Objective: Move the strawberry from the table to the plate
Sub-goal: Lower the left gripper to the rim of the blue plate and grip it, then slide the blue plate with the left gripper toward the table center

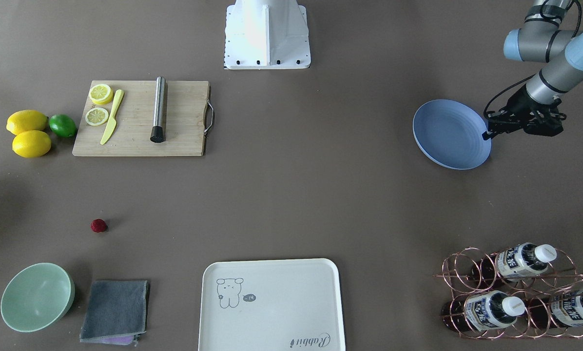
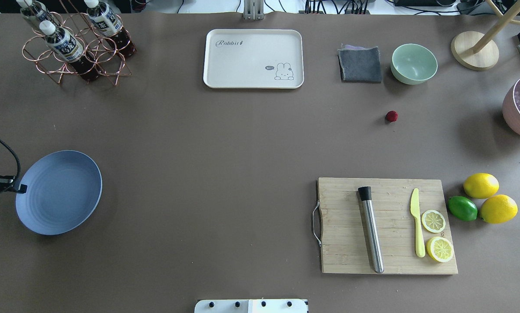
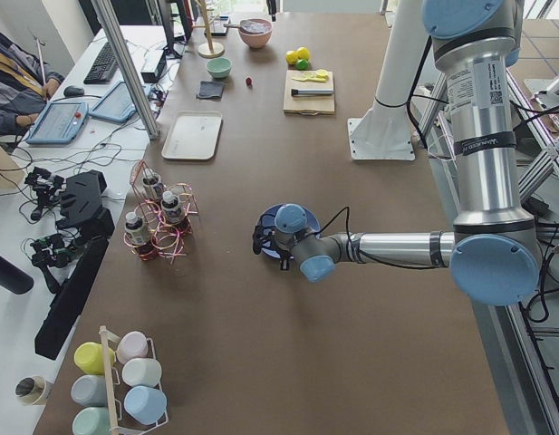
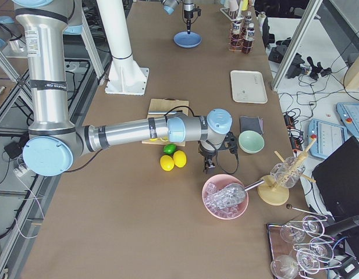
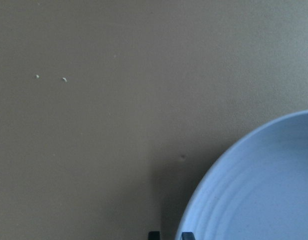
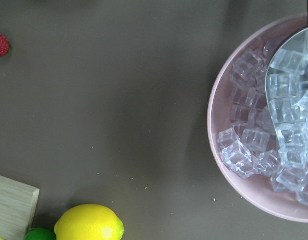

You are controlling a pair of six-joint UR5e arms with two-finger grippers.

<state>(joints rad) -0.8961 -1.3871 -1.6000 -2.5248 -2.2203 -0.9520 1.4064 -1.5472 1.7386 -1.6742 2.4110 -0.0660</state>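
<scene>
A small dark-red strawberry (image 2: pixel 391 116) lies alone on the brown worktop (image 2: pixel 225 143), in the robot's right half. It is near a mint-green bowl (image 2: pixel 414 64) and a folded grey cloth (image 2: pixel 360 64), and well apart from the blue plate (image 2: pixel 64 195) at the far left end.

The left tool (image 2: pixel 21 189) is at the plate's outer edge, its fingers set narrow and closed on the rim. The left wrist view shows one fingertip (image 5: pixel 154 234) outside the rim and the other over the blue.

The right arm reaches over the worktop's right end. There the right tool (image 4: pixel 208 167) hangs pointing down between two lemons (image 4: pixel 180 158) and a pink bowl of ice cubes (image 4: pixel 226 200); whether it is wide or narrow cannot be told. Its wrist camera catches the strawberry in the top left corner, clear of the ice bowl.

Between the strawberry and the robot, a wooden cutting board (image 2: pixel 342 217) carries a steel rod (image 2: pixel 371 234), a yellow knife (image 2: pixel 417 226) and two lemon slices (image 2: pixel 433 221). A lime (image 2: pixel 462 208) lies beside the board with the lemons. A cream tray (image 2: pixel 251 52) and a wire rack of bottles (image 2: pixel 75 52) stand along the far edge.
</scene>
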